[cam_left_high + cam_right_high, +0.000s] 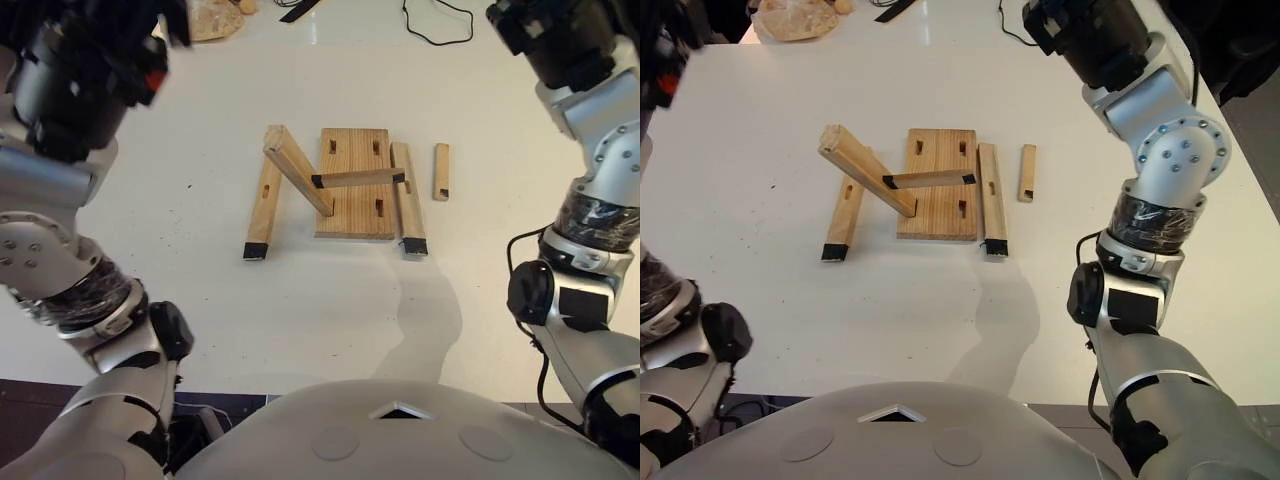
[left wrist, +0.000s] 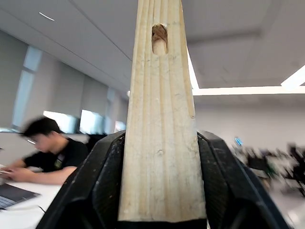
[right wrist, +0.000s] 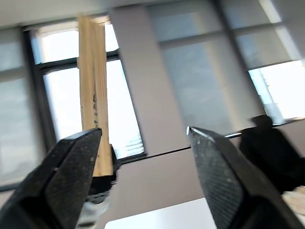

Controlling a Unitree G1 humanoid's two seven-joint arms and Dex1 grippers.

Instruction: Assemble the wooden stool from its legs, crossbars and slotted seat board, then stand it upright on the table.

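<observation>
My left gripper (image 2: 162,139) is raised off the table and shut on a wooden leg (image 2: 161,109) that points upward, with a slot near its far end. My right gripper (image 3: 143,131) is also raised, open and holding nothing; beyond it that same leg (image 3: 93,95) stands upright. The slotted seat board (image 1: 353,190) lies flat mid-table. A thin crossbar (image 1: 357,179) juts out above it from a leg standing in its slot. One leg (image 1: 261,212) lies left of the board, another leg (image 1: 408,200) along its right edge. A short crossbar (image 1: 441,171) lies further right.
A black cable (image 1: 435,25) and a crumpled bag (image 1: 212,18) lie at the table's far edge. The white table (image 1: 200,300) is bare between the wooden parts and its near edge. Both arms rise at the sides of the head views.
</observation>
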